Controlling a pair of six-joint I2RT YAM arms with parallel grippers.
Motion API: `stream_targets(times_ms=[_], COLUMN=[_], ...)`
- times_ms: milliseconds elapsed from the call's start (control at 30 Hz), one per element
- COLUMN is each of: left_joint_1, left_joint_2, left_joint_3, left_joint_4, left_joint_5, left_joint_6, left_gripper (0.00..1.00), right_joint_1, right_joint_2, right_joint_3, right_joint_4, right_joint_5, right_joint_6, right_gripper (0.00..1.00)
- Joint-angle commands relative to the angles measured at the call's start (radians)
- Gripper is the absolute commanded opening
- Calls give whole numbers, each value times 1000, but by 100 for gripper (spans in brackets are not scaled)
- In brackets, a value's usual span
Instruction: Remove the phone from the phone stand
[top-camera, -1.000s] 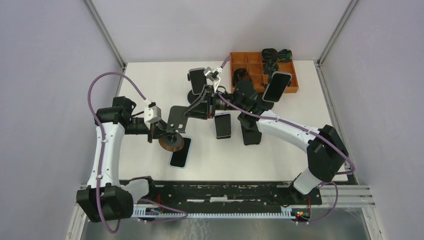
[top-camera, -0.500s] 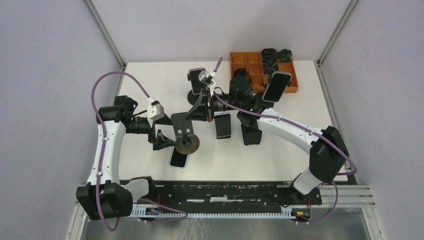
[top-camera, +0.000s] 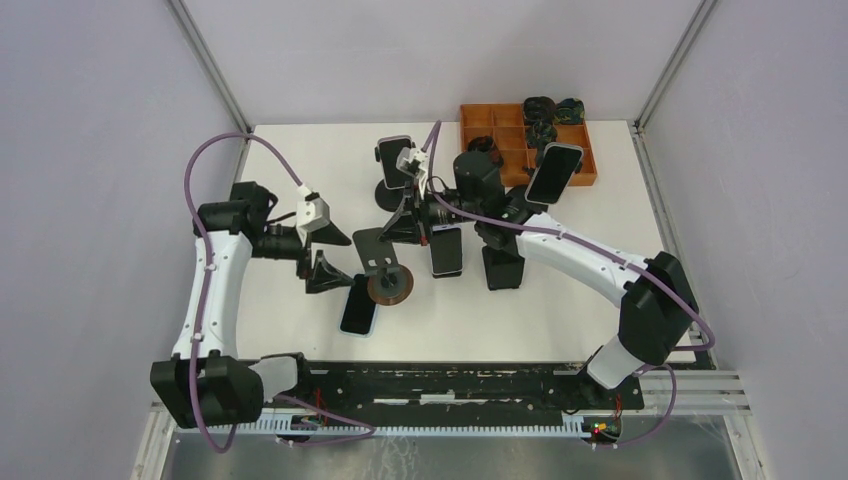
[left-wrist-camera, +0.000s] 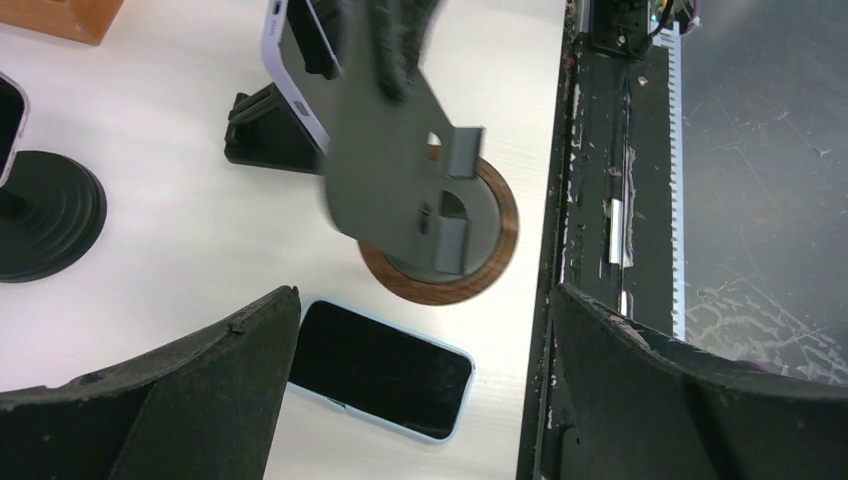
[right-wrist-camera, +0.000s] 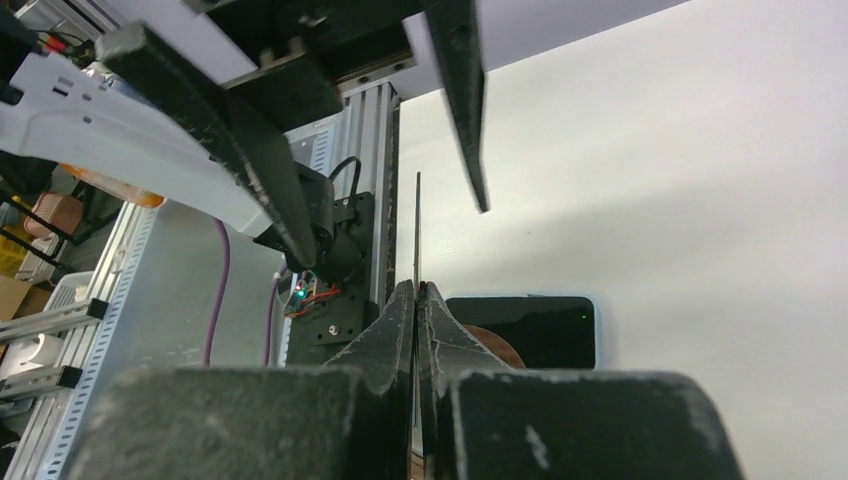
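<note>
The phone (top-camera: 359, 313), black-screened in a pale blue case, lies flat on the white table beside the phone stand's round wooden base (top-camera: 388, 286). My left gripper (top-camera: 327, 253) is open just left of both and holds nothing. In the left wrist view the phone (left-wrist-camera: 380, 368) lies between the spread fingers (left-wrist-camera: 160, 400), below the wooden base (left-wrist-camera: 440, 262) and the stand's grey plate (left-wrist-camera: 385, 160). My right gripper (top-camera: 407, 226) is shut on the top edge of that plate. In the right wrist view its fingertips (right-wrist-camera: 416, 292) pinch the thin plate edge (right-wrist-camera: 417, 225), with the phone (right-wrist-camera: 535, 330) beyond.
Other phones sit on black stands: one at the back centre (top-camera: 394, 160), one in mid table (top-camera: 446, 251), one by the orange tray (top-camera: 553, 172). The orange compartment tray (top-camera: 500, 128) stands back right. The black rail (top-camera: 450, 385) runs along the near edge.
My left gripper has opened and let go of the phone. The right gripper has shut on the stand's plate, and the stand has shifted slightly right.
</note>
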Motion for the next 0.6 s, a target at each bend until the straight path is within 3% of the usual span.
stream_targets(times_ms=[0,167,333,467,567], left_joint_1=[-2,-2,-6,-9,-17], left_joint_2=[81,130,115,106,124], left_joint_3=[96,111,93,76,73], left_joint_4=[2,2,1,1,1], left_joint_5=[62,105,98,79,72], left_joint_6=[-76,-114,-134,-116,-99], left_gripper=[100,99,91,79,61], right_joint_1=[33,54,66,84,97], right_joint_2=[-22,0,37,73,93], right_joint_3=[45,66,106,128,145], right_joint_4=[33,37,41,67,66], right_joint_5=[-7,9,25,31,46], right_joint_6=[-31,-34,-29,-16,-15], right_gripper=[0,0,0,0,0])
